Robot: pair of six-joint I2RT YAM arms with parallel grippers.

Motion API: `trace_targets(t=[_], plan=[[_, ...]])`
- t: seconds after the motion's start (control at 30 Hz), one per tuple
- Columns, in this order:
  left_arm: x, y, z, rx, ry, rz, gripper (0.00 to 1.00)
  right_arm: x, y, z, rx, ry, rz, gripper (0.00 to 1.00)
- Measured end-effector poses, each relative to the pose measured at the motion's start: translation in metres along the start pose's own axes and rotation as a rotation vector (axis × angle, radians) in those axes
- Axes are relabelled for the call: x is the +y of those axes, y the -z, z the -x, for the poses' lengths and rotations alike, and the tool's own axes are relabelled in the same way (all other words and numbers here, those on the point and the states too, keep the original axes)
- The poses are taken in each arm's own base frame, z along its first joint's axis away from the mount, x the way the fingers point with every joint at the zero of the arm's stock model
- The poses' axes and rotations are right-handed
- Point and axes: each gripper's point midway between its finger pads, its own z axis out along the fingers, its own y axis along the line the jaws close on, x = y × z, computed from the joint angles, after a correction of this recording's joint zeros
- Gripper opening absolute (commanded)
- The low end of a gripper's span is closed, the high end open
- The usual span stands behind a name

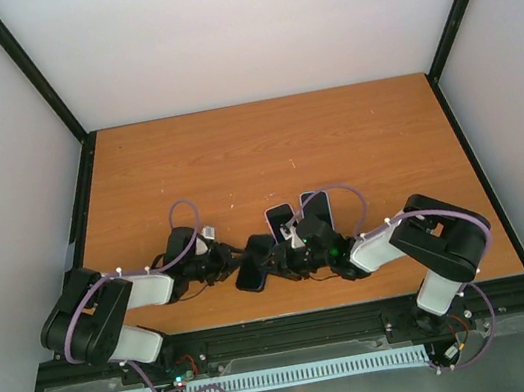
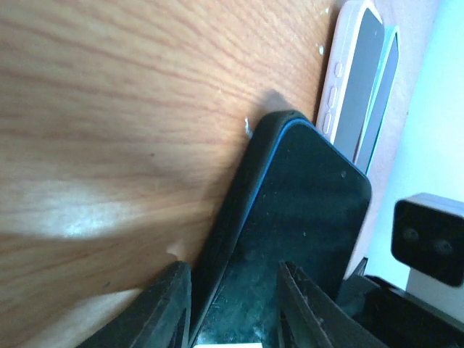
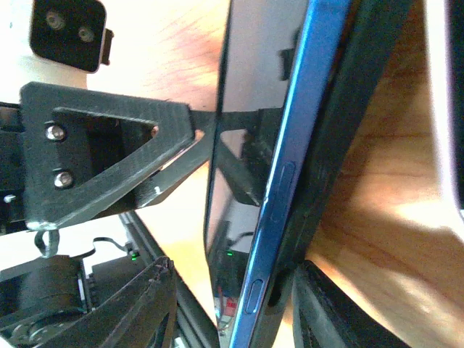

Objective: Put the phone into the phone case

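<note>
The left claw (image 2: 232, 286) is partly open around one end of the dark, blue-edged phone (image 2: 308, 210) and black case (image 2: 228, 217), with one finger at the case's back and the other over the screen. Both are at the middle of the table (image 1: 263, 145), near its front edge. The right claw (image 3: 235, 290) straddles the other end, spread, with one finger touching the case and the other clear of the screen. A pink phone (image 2: 355, 80) and a pale blue phone (image 2: 388, 87) lie just behind.

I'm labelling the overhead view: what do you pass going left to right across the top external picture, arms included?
Left arm → dark phone → pink-cased phone → second spare phone → right arm.
</note>
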Motion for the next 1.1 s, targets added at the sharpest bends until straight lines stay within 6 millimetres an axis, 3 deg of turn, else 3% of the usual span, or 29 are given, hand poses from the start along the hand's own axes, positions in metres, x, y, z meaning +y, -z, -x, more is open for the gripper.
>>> trace_targets(t=[0.17,0.27,0.4,0.6,0.9,1.1], plan=[[0.0,0.001,0.005,-0.029,0.002,0.003,0.35,0.024,0.0,0.0,0.01,0.01,0.113,0.46],[-0.001,0.0,-0.004,0.011,0.017,-0.008,0.35,0.044,0.003,0.006,-0.021,0.037,0.195,0.46],[0.0,0.001,-0.011,0.042,0.036,-0.017,0.35,0.056,0.006,0.013,-0.05,0.05,0.241,0.46],[0.001,0.002,-0.014,0.046,0.047,-0.02,0.35,0.05,0.003,0.016,-0.063,0.042,0.228,0.46],[-0.002,0.001,-0.024,0.091,0.041,-0.032,0.35,0.025,0.001,0.018,-0.083,0.006,0.116,0.45],[-0.01,-0.007,-0.031,0.129,0.016,-0.034,0.35,0.014,0.01,0.019,-0.106,0.003,0.032,0.36]])
